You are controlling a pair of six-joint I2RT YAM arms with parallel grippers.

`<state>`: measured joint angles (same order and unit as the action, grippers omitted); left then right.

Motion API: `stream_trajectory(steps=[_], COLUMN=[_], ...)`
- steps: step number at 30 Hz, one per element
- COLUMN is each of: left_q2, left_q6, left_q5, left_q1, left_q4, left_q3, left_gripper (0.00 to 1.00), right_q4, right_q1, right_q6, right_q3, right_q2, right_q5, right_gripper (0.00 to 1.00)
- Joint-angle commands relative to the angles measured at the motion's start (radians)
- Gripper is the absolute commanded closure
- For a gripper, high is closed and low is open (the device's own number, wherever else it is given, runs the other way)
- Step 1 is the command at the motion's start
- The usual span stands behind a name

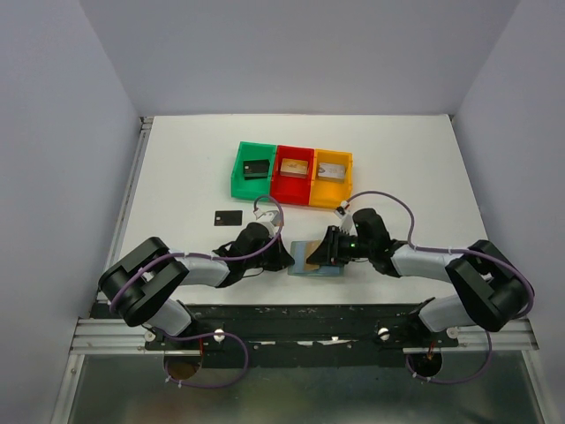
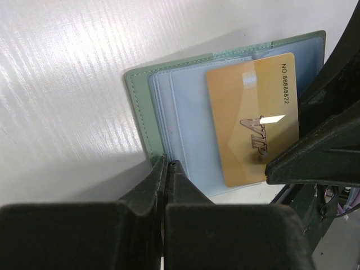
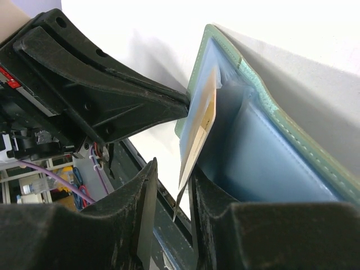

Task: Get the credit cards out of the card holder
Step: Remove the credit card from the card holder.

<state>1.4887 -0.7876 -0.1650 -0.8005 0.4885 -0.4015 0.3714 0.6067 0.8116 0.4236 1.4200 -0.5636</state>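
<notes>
- Top external view: the card holder (image 1: 311, 263) lies open on the near middle of the table (image 1: 177, 177), between both arms and nearer than the three bins (image 1: 294, 172).
- At its left edge, the left gripper (image 2: 167, 166) has its fingers pressed together, tips touching the holder.
- From the right, the right gripper (image 3: 171, 185) straddles the golden card (image 2: 253, 118), which sticks out of the blue pocket; the jaws are narrow, with a gap on one side.
- To the far left of the holder, a black card (image 1: 228, 217) lies flat on the table.

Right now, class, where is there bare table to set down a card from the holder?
Free: the table's right side, beyond the yellow bin; the left, outside the green bin and black card. Crowded: the centre, where left end effector and right end effector meet at the card holder.
</notes>
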Motion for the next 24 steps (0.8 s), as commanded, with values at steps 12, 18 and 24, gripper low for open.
stream_trajectory(steps=[12, 18, 24], left_q2=[0.008, 0.005, 0.002], left_q6=[0.019, 0.016, 0.017], left_q5=[0.032, 0.03, 0.032], left_q1=[-0.005, -0.003, -0.003], left_q4=[-0.093, -0.085, -0.082], left_q3=[0.036, 0.039, 0.044], left_gripper=[1.0, 1.0, 1.0], right_q4=[-0.061, -0.074, -0.146], right_q1=[-0.028, -0.035, -0.044], right_q6=[-0.025, -0.031, -0.049], right_q3=[-0.011, -0.017, -0.02], right_q2=[-0.049, -0.056, -0.098], right_q5=[0.073, 0.088, 0.149], right_gripper=[0.73, 0.78, 0.94])
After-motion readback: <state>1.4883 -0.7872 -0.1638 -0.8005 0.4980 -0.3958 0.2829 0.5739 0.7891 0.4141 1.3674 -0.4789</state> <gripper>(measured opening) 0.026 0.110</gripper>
